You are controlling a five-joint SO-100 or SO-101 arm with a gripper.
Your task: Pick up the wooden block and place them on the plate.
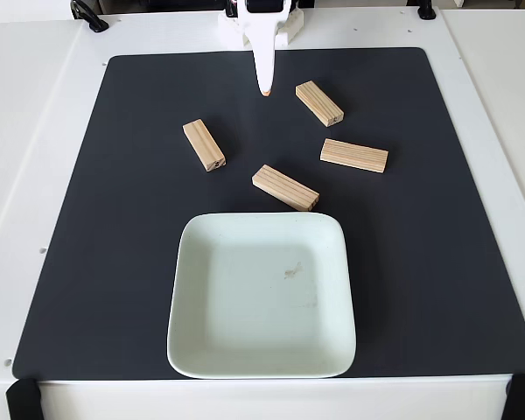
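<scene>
Tan wood: all four blocks, the nearest wooden block (pixel 285 188) included, lie on the black mat (pixel 87 262) beyond the bare plate (pixel 261 297). Nothing is placed yet. My gripper (pixel 265 87) hangs above them, holding nothing; fingers apparently pressed together.

1. The fixed view stands high over the near edge of the white table (pixel 44 157) and looks down steeply, tilted toward the far edge.
2. It faces the arm: the gripper (pixel 264 90) enters at the top middle, reaching toward the camera.
3. It stands far enough back to take in the whole black mat (pixel 79 262), all four corners, with strips of table on every side.
4. The plate (pixel 188 350) lies nearest the lens, by the mat's near edge.
</scene>
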